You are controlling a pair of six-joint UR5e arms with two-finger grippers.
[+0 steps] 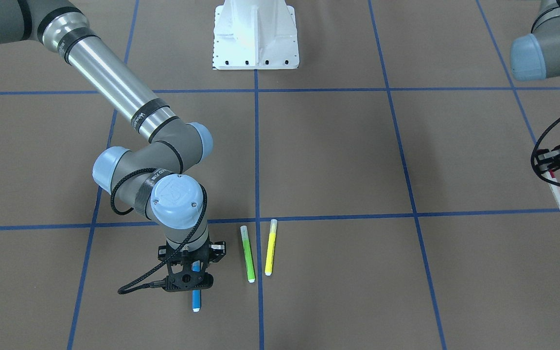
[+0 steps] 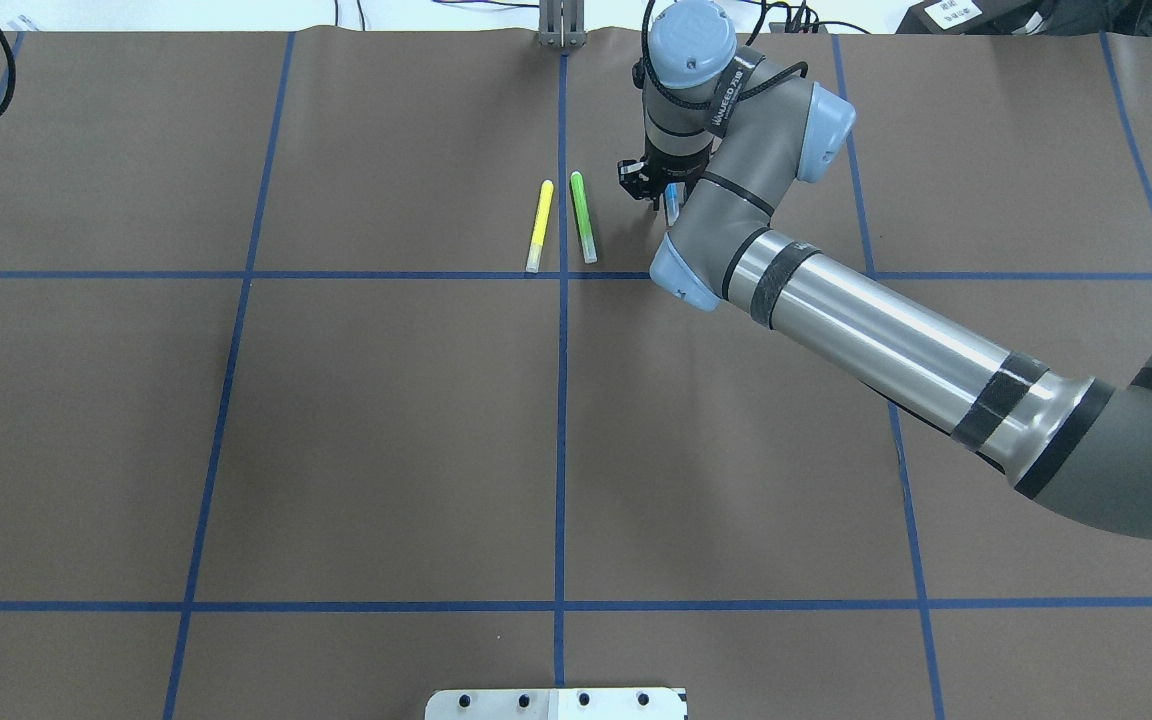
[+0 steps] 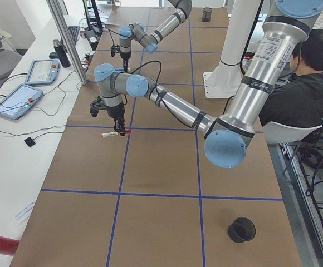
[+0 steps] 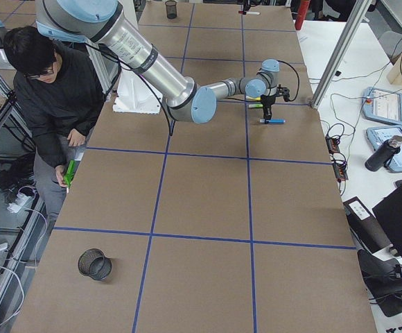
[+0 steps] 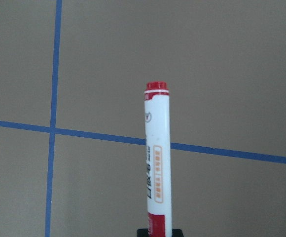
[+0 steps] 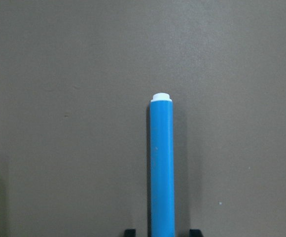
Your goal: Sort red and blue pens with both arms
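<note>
The red pen [image 1: 559, 194], white barrel with red ends, hangs slantwise from my left gripper [image 1: 550, 165] at the table's end. In the left wrist view the black fingertips [image 5: 142, 232] close tight on the red pen [image 5: 158, 163], which is clear of the paper. The blue pen [image 1: 196, 297] lies beside the green marker, under my right gripper [image 1: 192, 284]. In the right wrist view the blue pen [image 6: 161, 168] runs between the two fingertips [image 6: 129, 232], with a gap on each side, so this gripper is open around it.
A green marker [image 1: 248, 255] and a yellow marker [image 1: 270, 247] lie side by side next to the blue pen. The white robot base [image 1: 255, 36] stands at mid table edge. A black mesh cup [image 4: 94, 263] stands near one end. A seated person [image 4: 48, 90] is beside the table.
</note>
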